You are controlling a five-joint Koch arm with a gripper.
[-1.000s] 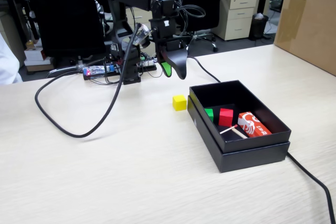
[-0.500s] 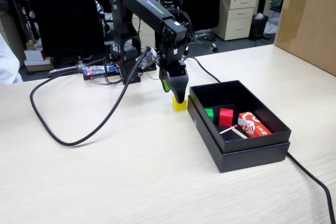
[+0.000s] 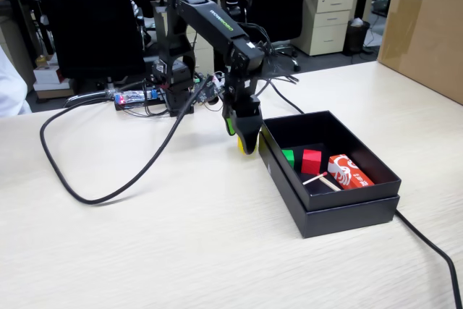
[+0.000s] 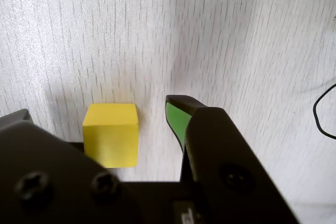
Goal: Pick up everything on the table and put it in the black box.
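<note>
The gripper (image 3: 247, 142) hangs low over the table (image 3: 181, 244), jaws spread around the yellow cube (image 4: 111, 134), apparently to close on it. Right, the box (image 3: 340, 211) already holds the green cube (image 3: 289, 155) and red cube (image 3: 311, 161).

Yellow cube (image 4: 111, 134) sat upright on the pale wood-grain table (image 3: 181, 251), red cube (image 3: 311, 161) and green cube (image 3: 289, 156) side by side inside the black box (image 3: 347, 211).
</note>
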